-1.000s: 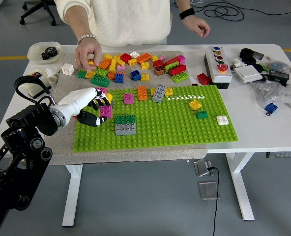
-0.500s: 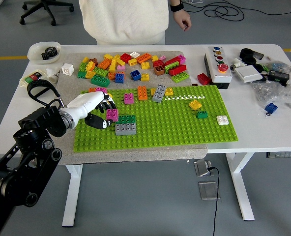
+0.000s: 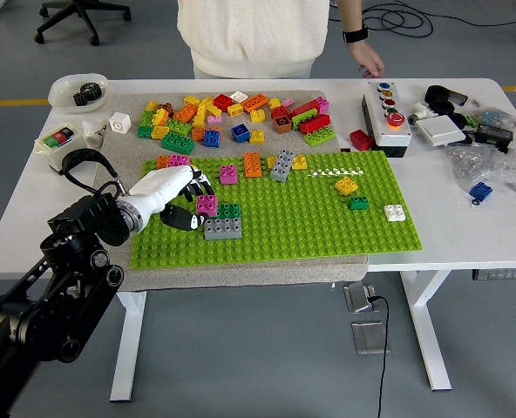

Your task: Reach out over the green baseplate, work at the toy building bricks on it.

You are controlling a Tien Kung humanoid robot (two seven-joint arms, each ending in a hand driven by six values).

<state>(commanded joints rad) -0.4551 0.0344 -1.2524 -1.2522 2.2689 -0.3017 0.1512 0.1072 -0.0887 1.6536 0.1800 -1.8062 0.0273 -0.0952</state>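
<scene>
The green baseplate [image 3: 328, 226] lies on a grey mat [image 3: 241, 272] on the white table [image 3: 467, 235], with scattered bricks pressed onto it: a grey brick [image 3: 223, 228] near its left front, a dark green brick [image 3: 227, 211] just behind that, an orange brick [image 3: 253, 164] and a pink brick [image 3: 228, 174] toward the far edge, a yellow one [image 3: 346, 185] and a white one [image 3: 395, 212] out to the right. The robot's left hand [image 3: 175, 193] reaches in from the left over the plate's left end, its fingers closed around a magenta brick [image 3: 207, 205] that sits right beside the grey and dark green bricks; from here I cannot tell whether the magenta brick is pressed onto the plate or held just above it. A loose pile of bricks [image 3: 232, 113] lies beyond the plate on the mat. A person stands at the far side, one hand [image 3: 369, 61] hanging just above the button box [image 3: 386, 117].
</scene>
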